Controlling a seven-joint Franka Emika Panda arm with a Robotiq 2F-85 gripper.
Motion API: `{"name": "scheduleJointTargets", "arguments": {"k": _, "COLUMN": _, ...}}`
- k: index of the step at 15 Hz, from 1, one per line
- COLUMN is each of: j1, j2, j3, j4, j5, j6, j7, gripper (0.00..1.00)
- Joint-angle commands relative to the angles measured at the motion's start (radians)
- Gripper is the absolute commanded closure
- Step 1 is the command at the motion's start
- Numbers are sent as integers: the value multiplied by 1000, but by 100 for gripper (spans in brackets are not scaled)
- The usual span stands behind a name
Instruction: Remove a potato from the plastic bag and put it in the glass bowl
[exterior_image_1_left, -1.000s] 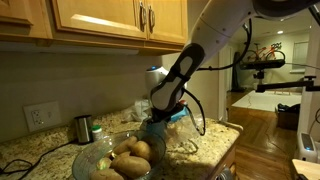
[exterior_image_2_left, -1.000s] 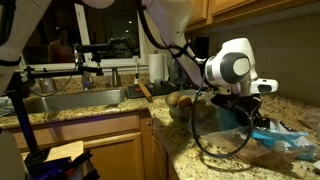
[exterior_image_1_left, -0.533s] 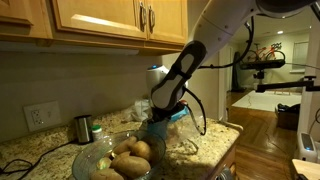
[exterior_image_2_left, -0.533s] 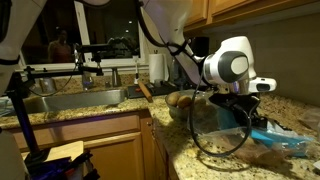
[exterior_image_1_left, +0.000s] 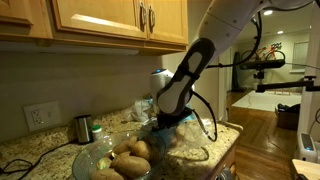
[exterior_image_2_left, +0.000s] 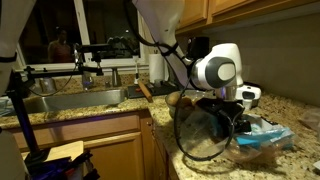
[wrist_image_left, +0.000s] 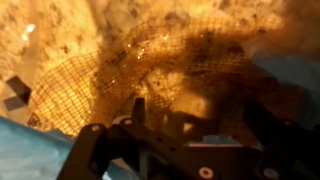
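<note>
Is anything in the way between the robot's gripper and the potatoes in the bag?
Yes. In the wrist view, orange mesh netting covers the potatoes right ahead of the gripper, so it has to get past that. The glass bowl sits close by, and nothing visible blocks the way there.

potatoes (exterior_image_1_left: 130, 152) lie in the glass bowl (exterior_image_1_left: 88, 156) on the counter (exterior_image_1_left: 25, 152); the plastic bag (exterior_image_2_left: 262, 140) lies beside it, under the claw (exterior_image_1_left: 168, 124).

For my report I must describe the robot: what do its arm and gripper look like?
The arm has white rounded shells and a black section near the wrist. A round grey cap marks the wrist joint. Black cables loop beside it. The gripper is black and angular.
</note>
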Motion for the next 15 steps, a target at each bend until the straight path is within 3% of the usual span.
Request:
{"name": "scheduleJointTargets", "arguments": {"k": 1, "j1": -5, "j2": -74, "j3": 8, "j4": -95, "j5": 24, "j6": -5, "j7": -29, "gripper": 0}}
{"name": "scheduleJointTargets", "arguments": {"k": 2, "j1": -5, "j2": -77, "j3": 8, "j4": -100, "j5": 23, "j6": -2, "j7": -31, "gripper": 25}}
{"name": "scheduleJointTargets", "arguments": {"k": 4, "j1": 0, "j2": -88, "j3": 5, "j4": -107, "j5": 8, "j6": 16, "j7": -39, "gripper": 33}}
{"name": "scheduleJointTargets", "arguments": {"k": 10, "j1": 9, "j2": -127, "j3": 4, "j4": -120, "j5": -35, "j6": 46, "j7": -90, "gripper": 74}}
{"name": "scheduleJointTargets", "arguments": {"k": 12, "j1": 4, "j2": -143, "j3": 14, "j4": -132, "j5": -28, "j6": 39, "j7": -117, "gripper": 81}}
{"name": "scheduleJointTargets", "arguments": {"k": 15, "j1": -4, "j2": -171, "j3": 32, "j4": -160, "j5": -13, "j6": 31, "j7": -149, "gripper": 83}}
